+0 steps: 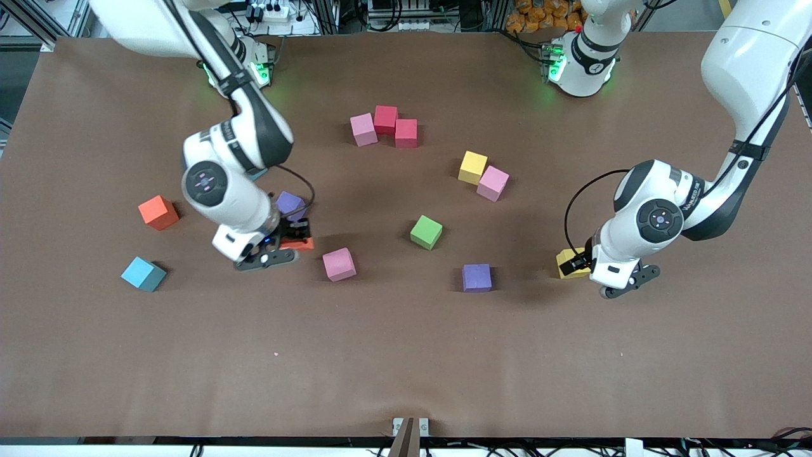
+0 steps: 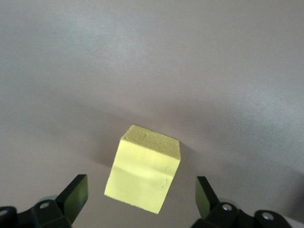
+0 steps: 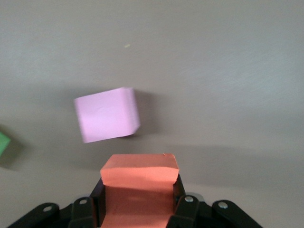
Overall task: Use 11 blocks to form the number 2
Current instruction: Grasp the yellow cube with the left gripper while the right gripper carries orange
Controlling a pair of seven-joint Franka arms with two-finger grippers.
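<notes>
My right gripper [image 1: 295, 237] is shut on an orange block [image 1: 298, 243], well above the table beside a purple block [image 1: 290, 204]. The right wrist view shows the orange block [image 3: 139, 183] between the fingers, with a pink block [image 3: 107, 114] ahead. My left gripper [image 1: 575, 264] is open above a yellow block [image 1: 568, 263] toward the left arm's end. In the left wrist view the yellow block [image 2: 143, 168] lies below the spread fingers [image 2: 76, 195], untouched. A pink block [image 1: 363, 129] and two red blocks [image 1: 385, 119] [image 1: 406, 133] touch in a short row. No number 2 shows.
Loose on the brown table: a yellow block [image 1: 472, 167] touching a pink one [image 1: 493, 183], a green block [image 1: 425, 231], a purple block [image 1: 476, 277], a pink block [image 1: 339, 264], an orange block [image 1: 158, 212] and a light blue block [image 1: 143, 273].
</notes>
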